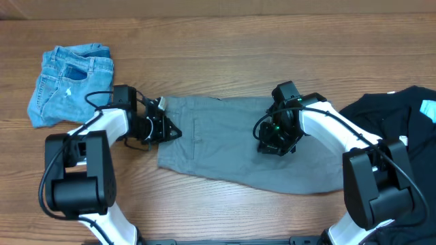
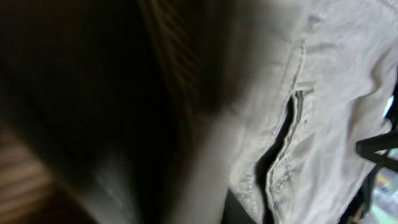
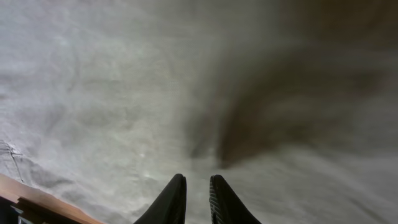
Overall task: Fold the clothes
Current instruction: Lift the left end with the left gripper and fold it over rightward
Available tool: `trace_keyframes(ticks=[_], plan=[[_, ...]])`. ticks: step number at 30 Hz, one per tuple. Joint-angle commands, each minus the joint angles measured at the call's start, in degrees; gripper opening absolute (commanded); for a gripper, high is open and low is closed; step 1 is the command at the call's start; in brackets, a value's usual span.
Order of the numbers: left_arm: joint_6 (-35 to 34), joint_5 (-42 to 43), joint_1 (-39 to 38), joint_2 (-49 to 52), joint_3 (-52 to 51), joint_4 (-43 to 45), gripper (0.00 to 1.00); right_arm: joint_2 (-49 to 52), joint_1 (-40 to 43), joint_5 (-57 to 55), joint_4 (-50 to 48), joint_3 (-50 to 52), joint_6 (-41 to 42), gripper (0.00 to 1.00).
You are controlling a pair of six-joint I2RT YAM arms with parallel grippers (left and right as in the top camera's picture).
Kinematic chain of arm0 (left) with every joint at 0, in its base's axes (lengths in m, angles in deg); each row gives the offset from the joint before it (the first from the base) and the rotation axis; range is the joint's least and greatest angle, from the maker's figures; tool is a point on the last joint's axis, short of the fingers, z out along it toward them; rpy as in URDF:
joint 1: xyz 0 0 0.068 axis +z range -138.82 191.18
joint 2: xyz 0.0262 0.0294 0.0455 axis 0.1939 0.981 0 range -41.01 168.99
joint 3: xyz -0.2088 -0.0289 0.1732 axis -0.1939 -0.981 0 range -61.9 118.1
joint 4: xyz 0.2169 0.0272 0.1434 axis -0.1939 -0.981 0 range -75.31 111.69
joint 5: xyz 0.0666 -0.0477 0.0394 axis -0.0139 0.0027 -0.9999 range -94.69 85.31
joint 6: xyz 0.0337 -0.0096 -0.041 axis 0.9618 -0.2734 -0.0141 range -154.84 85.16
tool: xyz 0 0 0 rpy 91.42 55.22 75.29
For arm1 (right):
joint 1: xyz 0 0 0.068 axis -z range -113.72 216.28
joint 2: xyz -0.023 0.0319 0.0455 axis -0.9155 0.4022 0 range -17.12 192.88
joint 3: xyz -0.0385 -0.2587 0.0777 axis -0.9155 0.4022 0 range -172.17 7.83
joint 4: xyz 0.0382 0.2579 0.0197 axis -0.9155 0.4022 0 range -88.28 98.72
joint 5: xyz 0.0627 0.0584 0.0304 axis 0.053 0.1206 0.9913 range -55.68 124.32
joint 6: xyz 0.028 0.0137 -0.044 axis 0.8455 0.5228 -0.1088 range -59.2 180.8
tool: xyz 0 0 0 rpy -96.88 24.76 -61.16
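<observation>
The grey-khaki shorts (image 1: 225,139) lie spread flat in the middle of the table. My left gripper (image 1: 172,131) is at their left edge, its fingers drawn to a point on the cloth. The left wrist view is blurred and shows the cloth close up with the slit pocket (image 2: 283,155); the fingers are hidden there. My right gripper (image 1: 272,143) is down on the middle of the shorts. Its fingers (image 3: 198,186) are nearly together, resting on the cloth (image 3: 124,93), and a crease runs up from them. The folded light-blue denim shorts (image 1: 71,85) lie at the far left. The black top (image 1: 398,119) lies at the right.
The wooden table (image 1: 225,54) shows behind the shorts and along the front edge (image 1: 204,211). A strip of table also shows at the lower left of the right wrist view (image 3: 25,199). The black top reaches under my right arm.
</observation>
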State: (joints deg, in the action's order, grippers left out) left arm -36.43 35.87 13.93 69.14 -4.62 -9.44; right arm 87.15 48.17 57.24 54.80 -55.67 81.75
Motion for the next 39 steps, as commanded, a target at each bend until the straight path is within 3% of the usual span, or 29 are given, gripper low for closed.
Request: trace_keyframes(ticks=[1, 4, 7, 10, 17, 22, 31, 34, 39], plan=[[0.3, -3.1, -1.7, 3.4, -1.9, -0.9, 0.04, -0.1, -0.3, -0.4, 0.4, 0.1, 0.1, 0.14], [0.3, -5.0, 0.3, 2.3, -0.2, -4.7, 0.04, -0.2, 0.2, -2.0, 1.5, 0.1, 0.1, 0.12], [2.5, -10.4, 4.5, -1.3, 5.5, -14.9, 0.04, -1.6, 2.4, -3.0, 3.4, 0.0, 0.0, 0.11], [4.7, -18.0, 9.5, -6.7, 17.3, -29.0, 0.04, -5.9, 6.4, -3.5, 4.3, 0.0, -0.4, 0.11], [6.3, -22.6, 9.9, -10.9, 42.3, -46.4, 0.04, -13.7, 16.6, -3.4, 5.9, 0.0, -1.0, 0.12], [4.2, -24.0, 2.2, -10.4, 43.4, -46.4, 0.04, -13.9, 19.6, -3.4, 7.7, 0.0, -2.0, 0.12], [-11.2, -26.6, -15.4, -9.5, 37.1, -42.3, 0.05, -13.9, 19.6, -3.4, 7.9, 0.0, -2.6, 0.12], [-15.7, -32.0, -20.3, -9.5, 34.1, -40.4, 0.06, -13.9, 19.6, -3.4, 8.0, 0.0, -3.4, 0.12], [-23.8, -33.5, -27.5, -9.3, 24.9, -31.3, 0.11, -13.9, 19.6, -3.4, 7.7, 0.1, -3.4, 0.12]])
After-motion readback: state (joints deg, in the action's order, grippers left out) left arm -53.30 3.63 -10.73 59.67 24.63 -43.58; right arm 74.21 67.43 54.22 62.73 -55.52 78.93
